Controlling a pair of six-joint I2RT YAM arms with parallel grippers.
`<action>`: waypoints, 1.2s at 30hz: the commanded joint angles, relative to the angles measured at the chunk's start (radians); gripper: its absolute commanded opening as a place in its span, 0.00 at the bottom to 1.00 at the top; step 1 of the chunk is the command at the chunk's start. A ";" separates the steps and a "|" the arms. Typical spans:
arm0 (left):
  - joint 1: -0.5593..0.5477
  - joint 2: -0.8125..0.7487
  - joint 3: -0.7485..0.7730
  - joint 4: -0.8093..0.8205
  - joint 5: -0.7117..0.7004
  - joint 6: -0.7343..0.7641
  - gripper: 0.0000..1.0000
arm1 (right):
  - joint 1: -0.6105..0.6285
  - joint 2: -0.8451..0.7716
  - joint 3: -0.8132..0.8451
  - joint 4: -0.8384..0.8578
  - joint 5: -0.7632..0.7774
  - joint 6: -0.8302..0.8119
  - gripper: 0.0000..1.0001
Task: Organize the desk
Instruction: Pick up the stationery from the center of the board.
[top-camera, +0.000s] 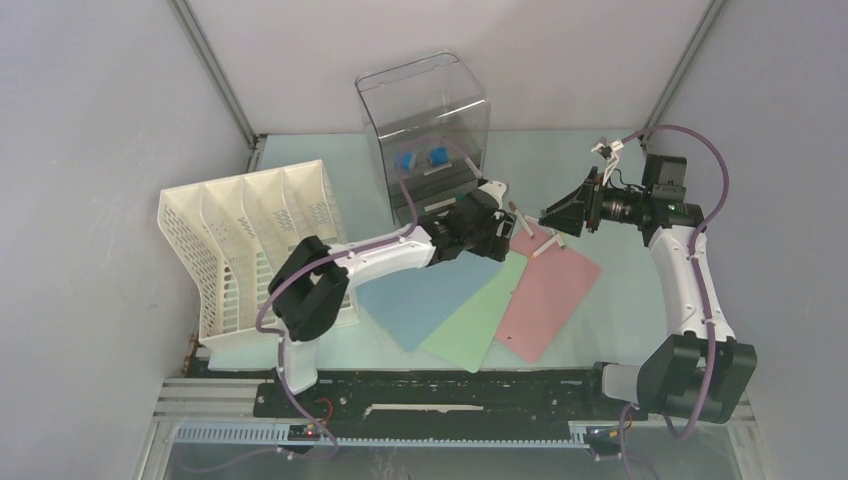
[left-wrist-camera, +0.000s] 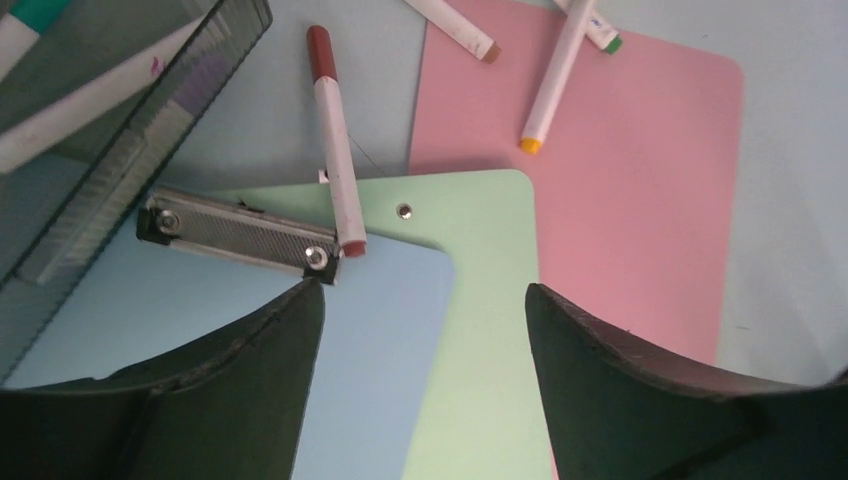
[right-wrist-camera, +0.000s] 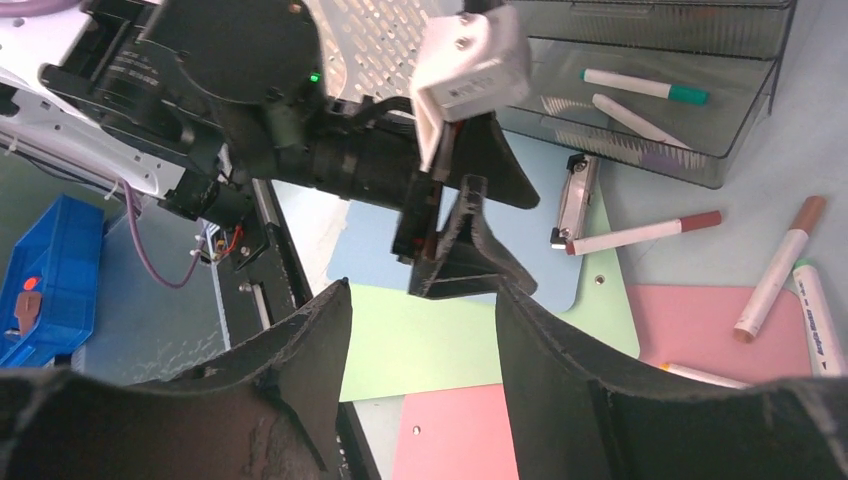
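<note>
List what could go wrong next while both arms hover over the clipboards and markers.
1. The left gripper and right gripper face each other closely; they might collide.
2. The red marker ends against the clip of the blue clipboard; a nudge could roll it.
3. Markers lie on the pink clipboard; lifting it may spill them.

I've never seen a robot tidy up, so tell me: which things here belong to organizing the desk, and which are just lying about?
Part of the job: desk, blue clipboard, green clipboard, pink clipboard, loose markers, white rack, clear drawer box.

Just lying about: blue bin off the desk, purple cable.
</note>
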 joint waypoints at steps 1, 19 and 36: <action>0.000 0.072 0.109 -0.054 -0.037 0.073 0.77 | -0.002 -0.015 -0.002 0.000 0.010 0.001 0.62; 0.038 0.288 0.329 -0.102 -0.021 0.102 0.62 | -0.010 -0.007 -0.001 0.002 0.021 0.005 0.61; 0.071 0.397 0.413 -0.152 0.015 0.074 0.44 | -0.010 -0.008 -0.001 0.000 0.032 -0.002 0.60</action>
